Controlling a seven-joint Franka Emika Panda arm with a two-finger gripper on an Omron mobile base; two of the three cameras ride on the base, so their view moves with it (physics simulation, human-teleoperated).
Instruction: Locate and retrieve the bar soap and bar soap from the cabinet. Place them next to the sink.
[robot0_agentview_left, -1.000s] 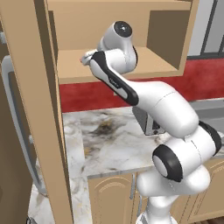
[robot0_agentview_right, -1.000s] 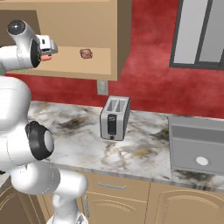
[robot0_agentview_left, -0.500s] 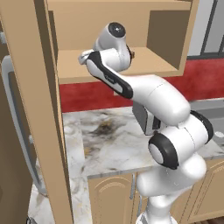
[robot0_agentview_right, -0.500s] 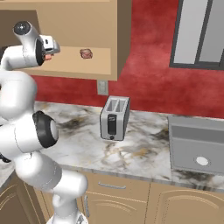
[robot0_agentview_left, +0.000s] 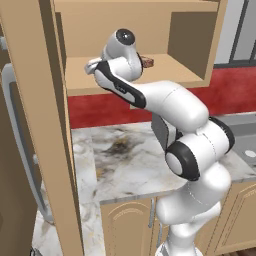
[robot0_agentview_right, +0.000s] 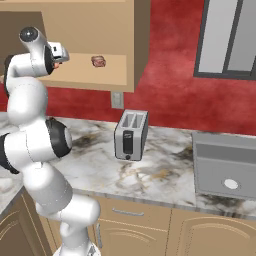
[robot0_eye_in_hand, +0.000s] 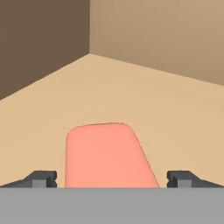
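The salmon-pink bar soap (robot0_eye_in_hand: 107, 155) lies flat on the cabinet shelf, between my gripper's (robot0_eye_in_hand: 112, 180) two fingertips (robot0_eye_in_hand: 41, 178). The gripper is open, a tip on each side of the bar with a gap to it. My hand (robot0_agentview_right: 59, 52) reaches into the left part of the tan wall cabinet (robot0_agentview_right: 136, 45). The reddish-brown bar soap (robot0_agentview_right: 99, 61) sits further right on the same shelf, and the left base view shows this brown bar (robot0_agentview_left: 146, 62) just behind my wrist. The grey sink (robot0_agentview_right: 225, 165) is set into the counter at the right.
A silver toaster (robot0_agentview_right: 131, 135) stands on the marble counter (robot0_agentview_right: 165, 172) below the cabinet. The cabinet's side wall (robot0_agentview_left: 192, 32) and back wall (robot0_eye_in_hand: 166, 35) close in the shelf. An open tan door panel (robot0_agentview_left: 47, 125) stands at my left.
The arm's elbow and upper links have swung closer over the counter. The hand has moved further into the cabinet. Both soaps lie where they were.
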